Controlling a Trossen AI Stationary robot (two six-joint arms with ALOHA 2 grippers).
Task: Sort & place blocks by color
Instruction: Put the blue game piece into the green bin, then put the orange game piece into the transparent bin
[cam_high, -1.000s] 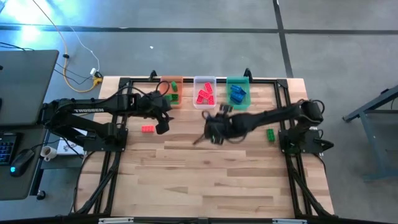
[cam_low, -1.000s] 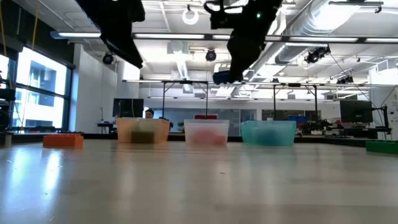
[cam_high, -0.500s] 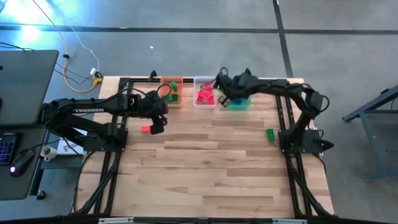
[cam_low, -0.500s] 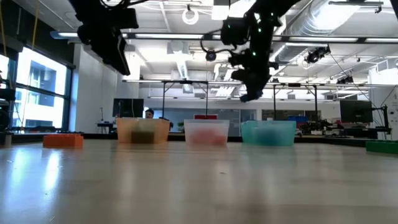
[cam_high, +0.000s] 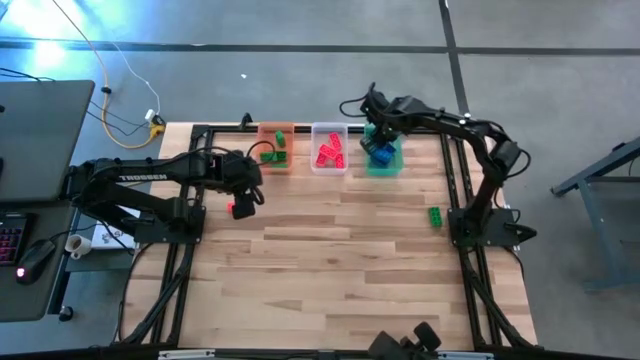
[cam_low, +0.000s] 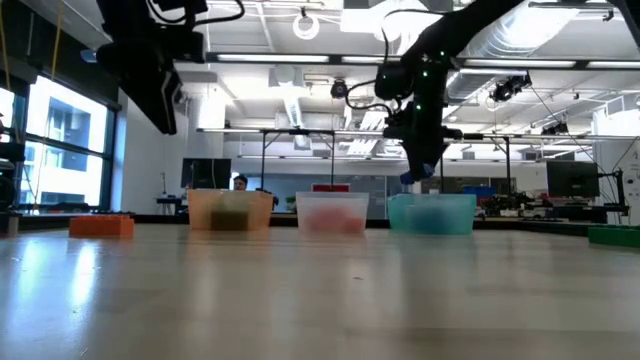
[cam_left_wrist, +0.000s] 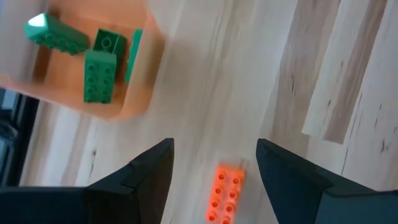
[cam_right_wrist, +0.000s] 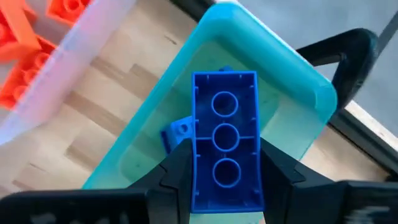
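Observation:
My right gripper (cam_right_wrist: 225, 163) is shut on a blue brick (cam_right_wrist: 225, 137) and hangs over the teal bin (cam_high: 383, 158), which holds more blue bricks; the clear bin (cam_high: 329, 150) of red-orange bricks stands beside it. My left gripper (cam_left_wrist: 214, 158) stands open, pointing down, a little above a red-orange brick (cam_left_wrist: 225, 191) that lies flat on the table (cam_high: 237, 208), studs up. An orange bin (cam_high: 276, 150) holds green bricks (cam_left_wrist: 99, 74). One green brick (cam_high: 436, 215) lies on the table by the right arm's base. My right gripper pinches the blue brick between its two fingers, one on each long side (cam_right_wrist: 198, 158). The fingers come from above, slanting down. The brick's hollow underside faces the wrist camera. It is lifted clear, above the teal bin's inside (cam_right_wrist: 155, 155).
The three bins stand in a row at the table's far edge, against the black frame rail (cam_high: 420, 127). The near half of the wooden table (cam_high: 330, 280) is bare. In the low view the red-orange brick (cam_low: 100, 226) shows at left and the green one (cam_low: 615, 235) at right.
My right gripper has swung from above the table's middle toward the far edge, rolling as it went, and now carries the blue brick over the teal bin. My left gripper has tipped further downward over the red-orange brick and stays open.

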